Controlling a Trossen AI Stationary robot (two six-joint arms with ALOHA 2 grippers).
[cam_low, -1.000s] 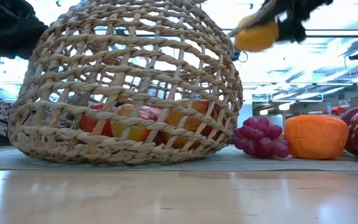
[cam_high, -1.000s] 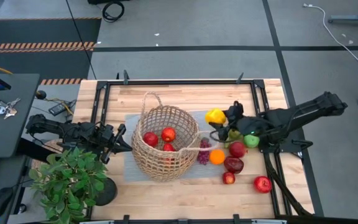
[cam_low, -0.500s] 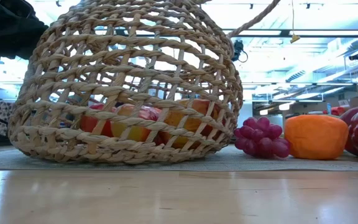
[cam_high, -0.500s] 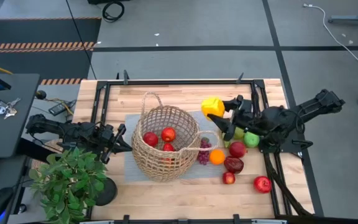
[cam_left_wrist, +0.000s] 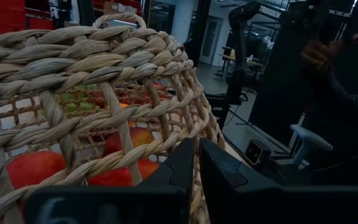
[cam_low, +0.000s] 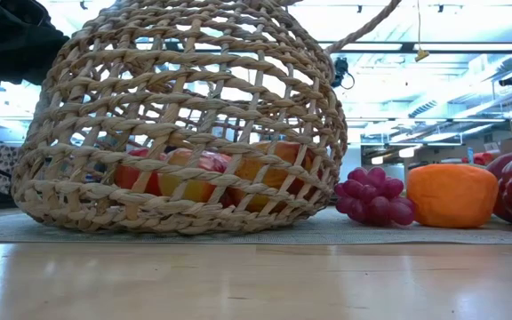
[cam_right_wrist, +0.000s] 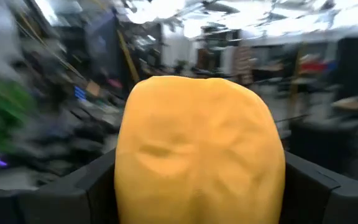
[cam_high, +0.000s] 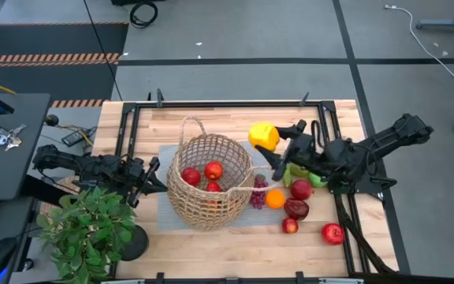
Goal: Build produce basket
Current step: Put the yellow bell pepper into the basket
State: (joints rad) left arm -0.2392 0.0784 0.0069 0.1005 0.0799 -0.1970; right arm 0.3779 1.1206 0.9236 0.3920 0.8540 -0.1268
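The tan wicker basket [cam_high: 210, 197] stands on a grey mat [cam_high: 166, 154] at the table's middle, with red apples [cam_high: 213, 170] inside. My right gripper [cam_high: 269, 142] is shut on a yellow bell pepper, held in the air just beyond the basket's far-right rim. My left gripper [cam_high: 155, 177] is shut at the basket's left wall. Right of the basket, purple grapes [cam_high: 257, 197], an orange [cam_high: 275, 198], green pears [cam_high: 298, 170] and more red apples [cam_high: 333, 233] lie on the table. The low view shows only the left gripper. My right gripper pinches the pepper's two opposite sides [cam_right_wrist: 129, 180] between its two fingers [cam_right_wrist: 73, 190]. The fingers lie about level and come from the table's right. The pepper is lifted clear of table and basket. My left gripper comes level from the table's left at the basket's left wall [cam_left_wrist: 166, 140]. Its fingers [cam_left_wrist: 179, 174] stand almost together with wicker showing in the thin gap. Which strand they have I cannot tell.
A leafy potted plant [cam_high: 89, 229] stands at the near left corner, close beside the left arm. A black frame [cam_high: 227, 103] runs round the tabletop. A desk with keys [cam_high: 2, 136] lies beyond the left edge. A person's hand [cam_left_wrist: 319, 53] shows in the room behind.
My right gripper has risen with the pepper and gone toward the table's left and far edge, nearer the basket's rim, tipping up to about level and rolling. The pepper has gone up out of the low view. The basket stays where it was.
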